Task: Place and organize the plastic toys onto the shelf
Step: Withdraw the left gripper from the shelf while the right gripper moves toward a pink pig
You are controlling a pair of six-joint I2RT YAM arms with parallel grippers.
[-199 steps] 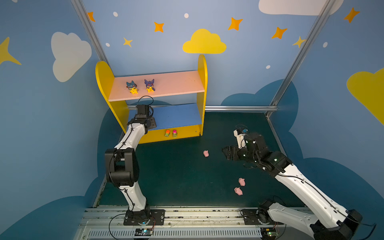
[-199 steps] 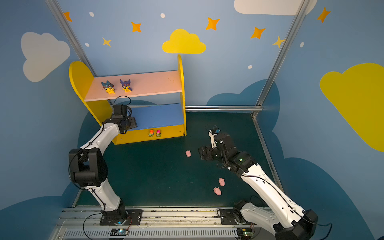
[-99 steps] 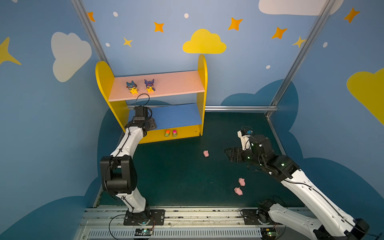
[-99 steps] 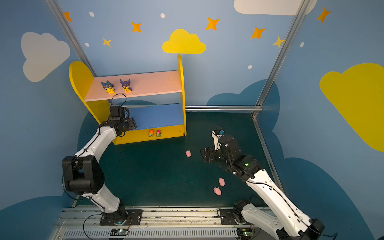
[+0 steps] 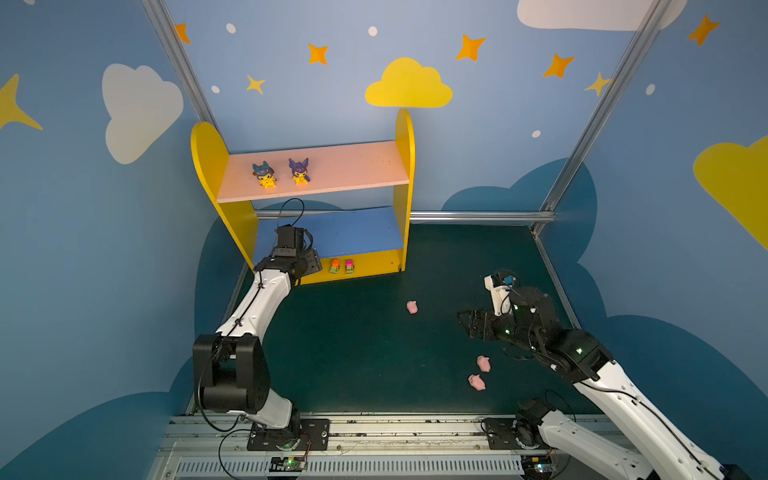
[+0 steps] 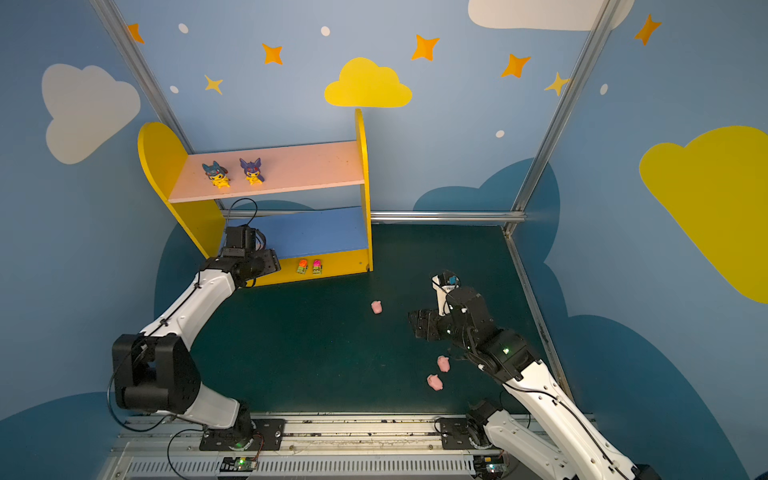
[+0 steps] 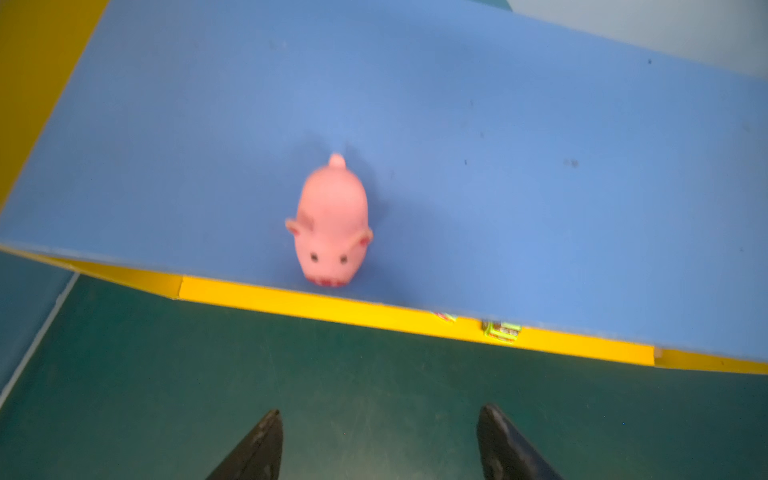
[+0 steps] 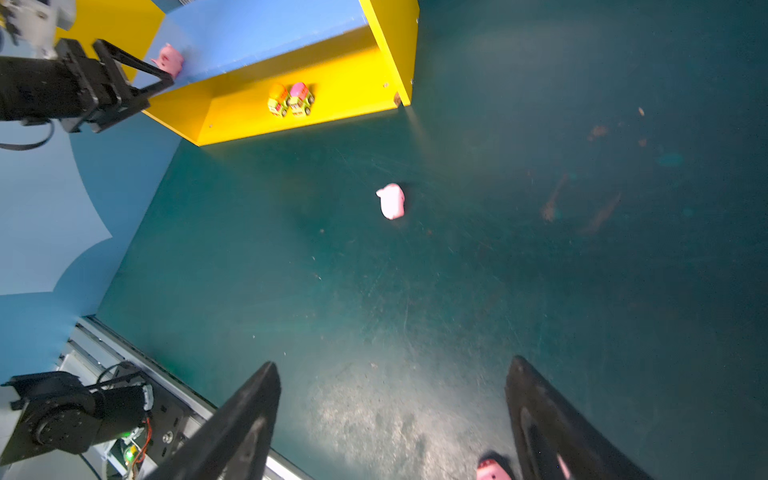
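Observation:
The shelf (image 5: pixel 365 170) stands at the back left. Two hooded yellow figurines (image 5: pixel 264 174) (image 5: pixel 299 170) stand on its pink board. Two cars (image 5: pixel 335 266) (image 5: pixel 349 266) sit side by side on the yellow base. One pink pig (image 7: pixel 331 224) stands free at the front edge of the blue board (image 7: pixel 540 145), snout outward. My left gripper (image 7: pixel 380 413) is open and empty just in front of it, over the mat. Three pigs (image 5: pixel 412 307) (image 5: pixel 483 363) (image 5: pixel 476 381) lie on the mat. My right gripper (image 8: pixel 392 363) hangs open above the mat between them.
The dark green mat (image 5: pixel 353 353) is boxed in by blue walls with metal posts (image 5: pixel 582 137). A rail (image 5: pixel 374 432) with both arm bases runs along the front. In the right wrist view a pig (image 8: pixel 492 469) shows beside one fingertip.
My left gripper has opened wider and drawn back a little from the blue board, leaving the pig there. My right gripper has shifted slightly toward the front right, still open.

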